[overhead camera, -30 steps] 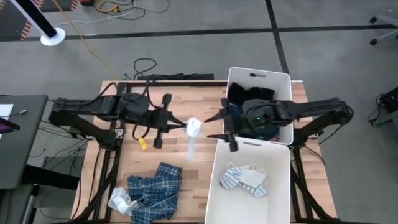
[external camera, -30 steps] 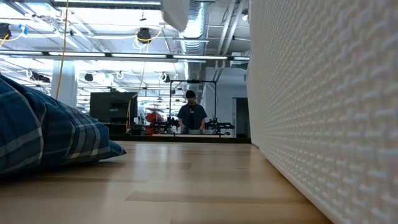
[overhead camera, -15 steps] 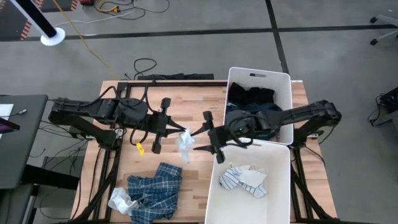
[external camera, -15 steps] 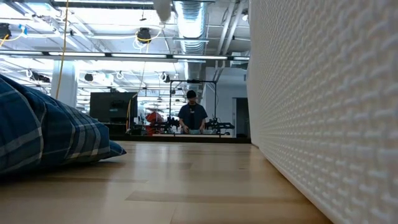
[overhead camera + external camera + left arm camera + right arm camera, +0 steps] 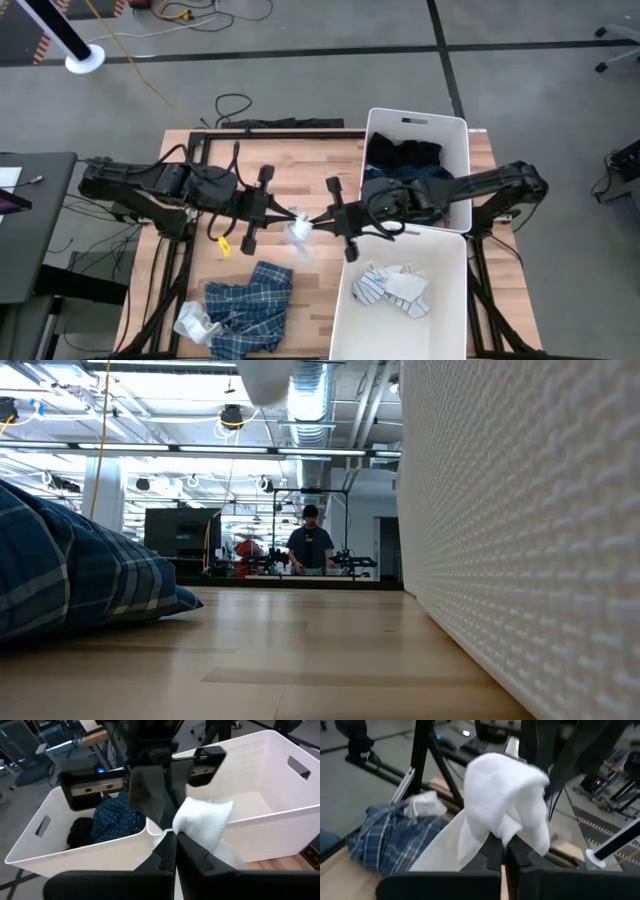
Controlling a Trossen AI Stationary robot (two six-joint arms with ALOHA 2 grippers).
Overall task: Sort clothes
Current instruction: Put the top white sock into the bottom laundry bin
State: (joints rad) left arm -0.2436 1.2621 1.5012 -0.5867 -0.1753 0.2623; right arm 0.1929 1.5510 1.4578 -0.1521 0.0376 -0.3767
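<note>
A white sock (image 5: pixel 298 232) hangs above the middle of the table between my two grippers; in the low view the sock (image 5: pixel 265 375) shows at the top edge. My left gripper (image 5: pixel 284 214) is shut on it from the table's left, my right gripper (image 5: pixel 317 221) from the right. A blue plaid shirt (image 5: pixel 250 305) and a white piece (image 5: pixel 195 322) lie crumpled on the table near its front left. Striped socks (image 5: pixel 390 288) lie in the near bin, and dark clothes (image 5: pixel 405 165) fill the far bin. My left gripper pinches the sock's lower edge (image 5: pixel 186 831) between its two fingers, coming level from the table's left. The sock bulges beyond the fingertips, clear of the table. My right gripper pinches a fold of the sock (image 5: pixel 506 832) between its two fingers, level from the table's right. The cloth drapes over and past the fingertips, with a slack tail (image 5: pixel 437 852) hanging down.
Two white bins stand at the table's right: the far bin (image 5: pixel 460 135) and the near bin (image 5: pixel 345 300), whose wall (image 5: pixel 520 530) fills the right of the low view. A small yellow thing (image 5: pixel 226 241) hangs from the left arm. A person stands far behind the table.
My right gripper has come from over the far bin toward the table's left, up to the sock, and has shut on it. My left gripper has carried the sock a little toward the near edge. The sock, which hung long below the left gripper, is now bunched between both.
</note>
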